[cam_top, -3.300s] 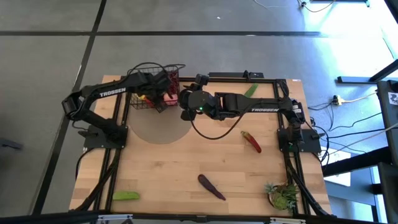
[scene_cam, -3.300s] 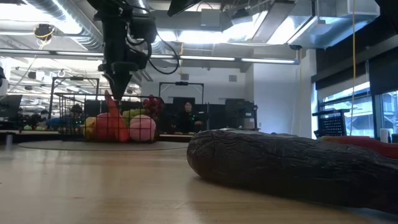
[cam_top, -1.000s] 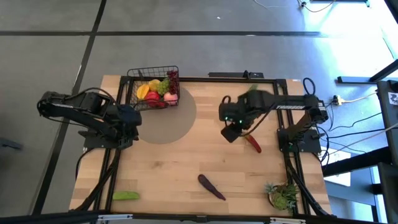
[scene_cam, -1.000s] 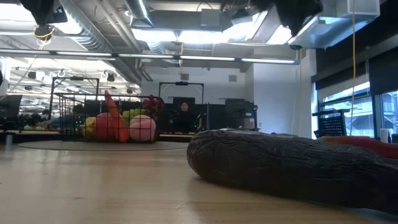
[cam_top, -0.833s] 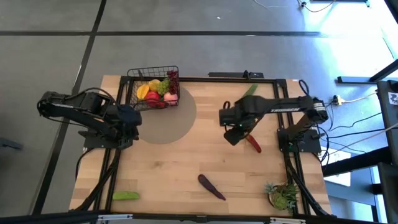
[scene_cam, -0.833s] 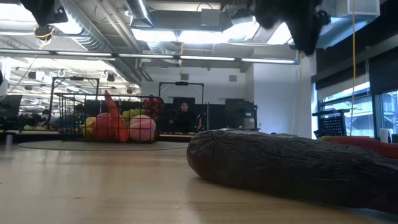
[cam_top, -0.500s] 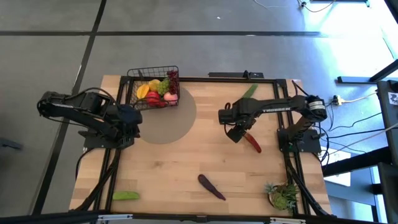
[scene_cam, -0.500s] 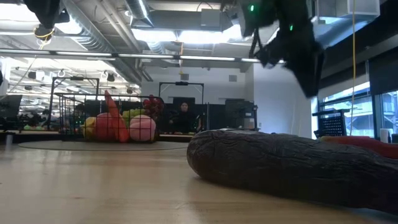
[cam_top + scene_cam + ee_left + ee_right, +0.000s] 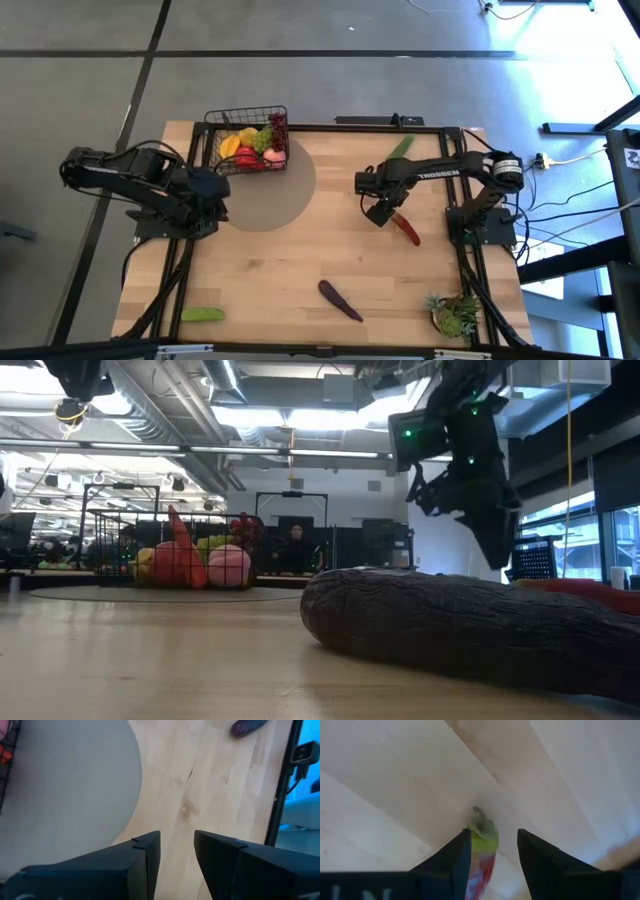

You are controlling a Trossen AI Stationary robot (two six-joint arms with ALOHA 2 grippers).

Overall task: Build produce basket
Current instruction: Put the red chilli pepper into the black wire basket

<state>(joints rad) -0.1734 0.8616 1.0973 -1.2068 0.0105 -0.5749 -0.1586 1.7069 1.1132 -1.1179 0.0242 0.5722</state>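
- The basket (image 9: pixel 250 140) sits at the upper left of the table (image 9: pixel 300 280) in the high view, holding produce: an orange fruit, a red one, green ones and dark grapes.
- The right gripper (image 9: pixel 381 213) hangs right of centre in the high view, over the stem end of a red chili (image 9: pixel 404 227).
- In the right wrist view its fingers (image 9: pixel 454 857) stand apart on either side of the chili's green stem (image 9: pixel 483 831), not closed on it.
- The left gripper (image 9: pixel 212 192) rests at the left edge, fingers (image 9: pixel 145 855) slightly parted, holding nothing.
- An eggplant (image 9: pixel 339 299) lies at lower centre, a cucumber (image 9: pixel 202 314) at lower left.
- A green pod (image 9: pixel 402 146) lies at the top edge.
- A potted plant (image 9: pixel 455 312) stands at lower right.
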